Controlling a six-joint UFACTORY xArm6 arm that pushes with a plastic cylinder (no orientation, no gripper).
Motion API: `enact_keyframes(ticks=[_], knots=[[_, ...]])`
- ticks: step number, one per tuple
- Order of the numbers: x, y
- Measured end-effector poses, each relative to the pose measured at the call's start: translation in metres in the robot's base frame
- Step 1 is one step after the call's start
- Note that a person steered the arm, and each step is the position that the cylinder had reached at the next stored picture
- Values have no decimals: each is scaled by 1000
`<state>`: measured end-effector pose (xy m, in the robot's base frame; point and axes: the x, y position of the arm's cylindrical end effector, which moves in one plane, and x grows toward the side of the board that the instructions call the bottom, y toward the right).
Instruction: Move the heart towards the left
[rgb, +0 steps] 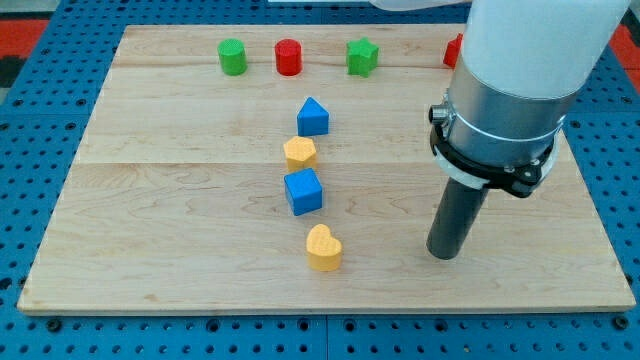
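Note:
The yellow heart (323, 248) lies on the wooden board (150, 220), below the middle of the view. My tip (443, 255) rests on the board to the right of the heart, about a hundred pixels away, at nearly the same height in the view. It touches no block. Above the heart stand a blue cube (303, 191), a yellow hexagon-like block (299, 153) and a blue house-shaped block (313, 117) in a rough column.
Along the view's top edge of the board stand a green cylinder (232, 57), a red cylinder (288, 57) and a green star-like block (362, 57). A red block (453, 52) is partly hidden behind the arm's body (520, 70).

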<state>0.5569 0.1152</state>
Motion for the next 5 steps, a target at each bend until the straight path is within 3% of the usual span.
enact_keyframes(ticks=[2, 3, 5], knots=[[0, -91], [0, -80], [5, -133]])
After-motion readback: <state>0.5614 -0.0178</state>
